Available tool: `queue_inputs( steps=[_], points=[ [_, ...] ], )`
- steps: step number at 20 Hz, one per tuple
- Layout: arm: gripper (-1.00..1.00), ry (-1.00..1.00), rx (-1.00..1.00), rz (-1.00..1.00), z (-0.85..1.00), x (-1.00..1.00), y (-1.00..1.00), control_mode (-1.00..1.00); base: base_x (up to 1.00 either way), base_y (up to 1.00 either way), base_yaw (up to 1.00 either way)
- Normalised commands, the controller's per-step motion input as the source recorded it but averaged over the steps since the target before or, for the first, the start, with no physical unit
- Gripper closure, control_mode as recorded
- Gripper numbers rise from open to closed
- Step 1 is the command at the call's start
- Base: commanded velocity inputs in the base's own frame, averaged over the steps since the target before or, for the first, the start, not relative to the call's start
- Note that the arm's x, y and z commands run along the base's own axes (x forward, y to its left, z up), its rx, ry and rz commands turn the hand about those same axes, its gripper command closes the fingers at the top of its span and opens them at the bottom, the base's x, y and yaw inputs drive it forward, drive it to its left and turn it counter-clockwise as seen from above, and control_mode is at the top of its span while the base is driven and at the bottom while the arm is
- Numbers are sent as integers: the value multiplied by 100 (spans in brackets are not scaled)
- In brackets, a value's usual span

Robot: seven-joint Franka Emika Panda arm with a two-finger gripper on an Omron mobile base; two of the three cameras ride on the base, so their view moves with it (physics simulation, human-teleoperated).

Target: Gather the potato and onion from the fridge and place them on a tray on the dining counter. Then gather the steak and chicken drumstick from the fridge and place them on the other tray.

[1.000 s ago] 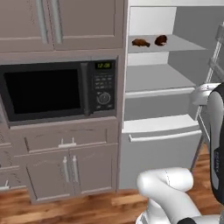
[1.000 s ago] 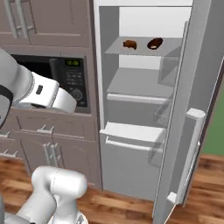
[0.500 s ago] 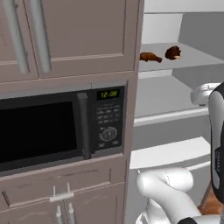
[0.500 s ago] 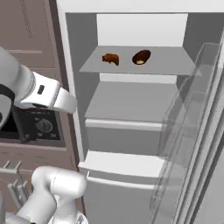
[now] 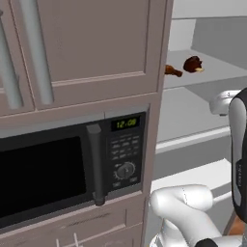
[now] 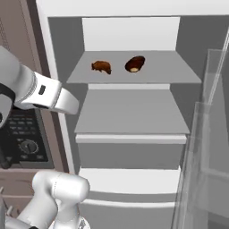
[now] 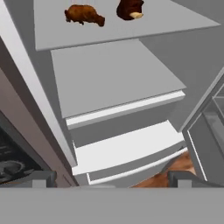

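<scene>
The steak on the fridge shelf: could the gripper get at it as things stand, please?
Probably yes: the fridge door stands open, and the steak lies bare on its shelf, apart from the drumstick. The open gripper sits outside the fridge, so it must reach in first.

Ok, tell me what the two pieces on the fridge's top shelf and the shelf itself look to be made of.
The chicken drumstick: orange-brown, uneven surface, looks like cooked meat with a browned skin. The steak: darker reddish-brown meat with a pale tan spot, matte. The shelf: flat, even grey with no gloss or see-through, so likely painted metal or plastic; the render leaves that open.
</scene>
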Motion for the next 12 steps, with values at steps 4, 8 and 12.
queue_inputs(
  steps=[4,8,12],
  points=[
    [-100,0,0,0,0,0,0,100,40,-29,-39],
    [-100,0,0,0,0,0,0,100,35,-51,-5],
    [-100,0,0,0,0,0,0,100,53,-70,16]
  ],
)
